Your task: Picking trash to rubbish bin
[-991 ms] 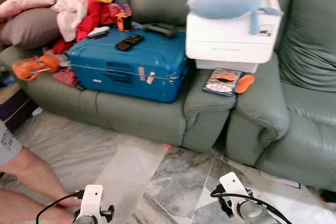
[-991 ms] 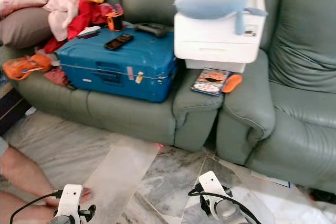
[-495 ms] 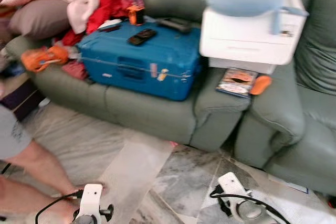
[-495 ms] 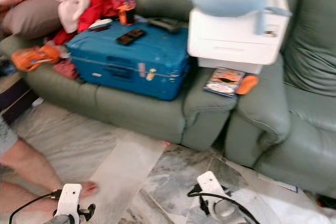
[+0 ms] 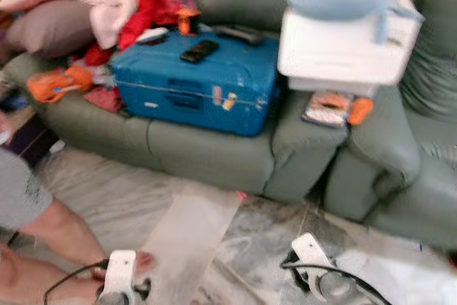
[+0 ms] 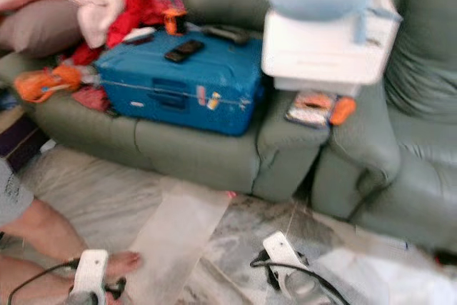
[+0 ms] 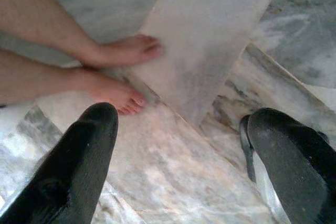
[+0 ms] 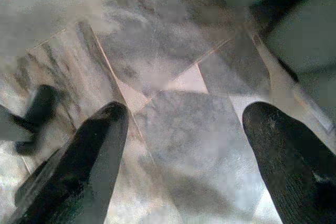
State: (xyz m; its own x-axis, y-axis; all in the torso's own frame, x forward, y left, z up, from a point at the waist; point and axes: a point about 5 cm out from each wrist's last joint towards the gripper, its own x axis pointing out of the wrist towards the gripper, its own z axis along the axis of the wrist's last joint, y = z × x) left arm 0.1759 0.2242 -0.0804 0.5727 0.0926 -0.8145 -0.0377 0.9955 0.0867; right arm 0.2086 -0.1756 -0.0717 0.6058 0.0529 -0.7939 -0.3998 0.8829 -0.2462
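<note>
Above bare marble floor (image 7: 173, 156), both grippers (image 7: 181, 161) (image 8: 184, 166) hang spread, empty.

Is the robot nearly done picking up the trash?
Hard to say. Both claws are open and hold nothing: the left claw hangs over the marble floor near a person's feet, the right claw over bare tiles. No bin can be seen. The sofa is piled with clothes and a blue suitcase. That fits trash already binned or a search under way.
</note>
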